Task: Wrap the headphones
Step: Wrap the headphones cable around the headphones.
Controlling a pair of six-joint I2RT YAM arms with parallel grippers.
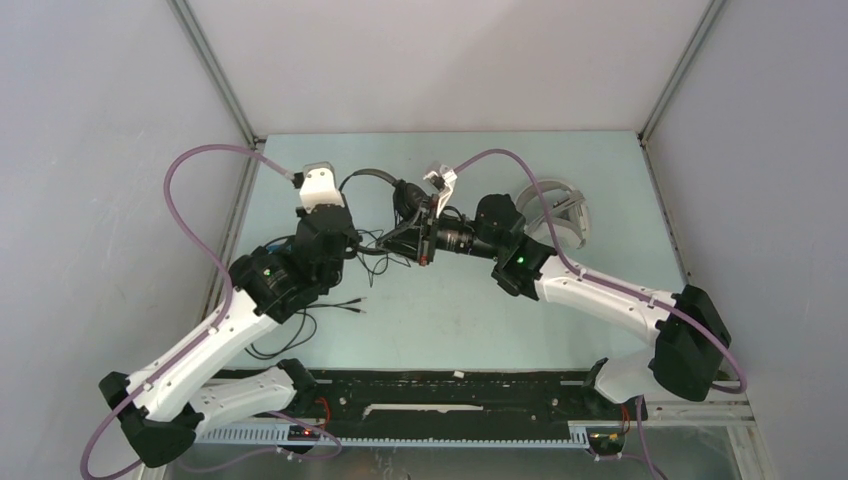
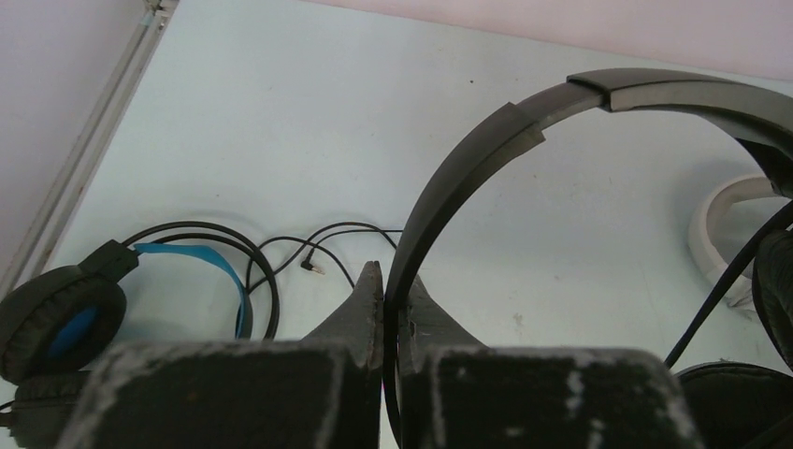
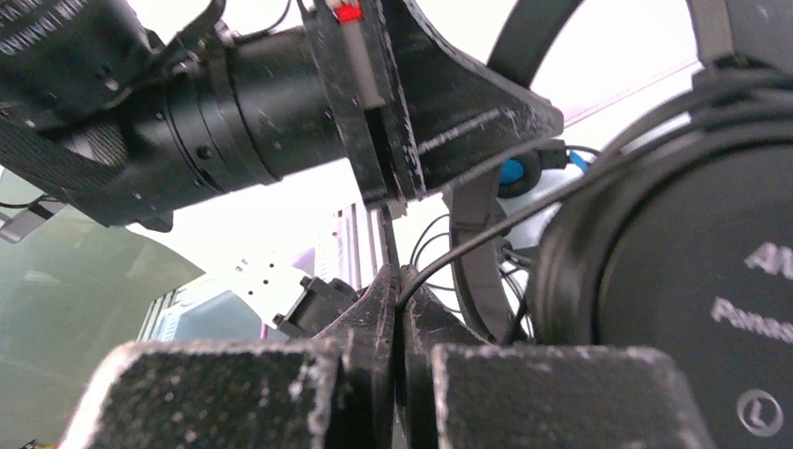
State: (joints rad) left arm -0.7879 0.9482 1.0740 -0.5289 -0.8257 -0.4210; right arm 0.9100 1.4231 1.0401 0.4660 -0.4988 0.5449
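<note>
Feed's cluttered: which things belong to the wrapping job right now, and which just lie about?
In work: slim black headset, in left end effector; black cable, in right end effector.
Lying idle: blue-lined headset; white headset.

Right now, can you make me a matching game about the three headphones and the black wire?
Things:
1 slim black headphones
2 blue-lined headphones
3 white headphones
4 black cable

States:
A on the table beside the right arm
B headband pinched in the left jaws
C pinched in the right jaws
D on the table beside the left arm

Pairs: 1-B, 2-D, 3-A, 4-C
</note>
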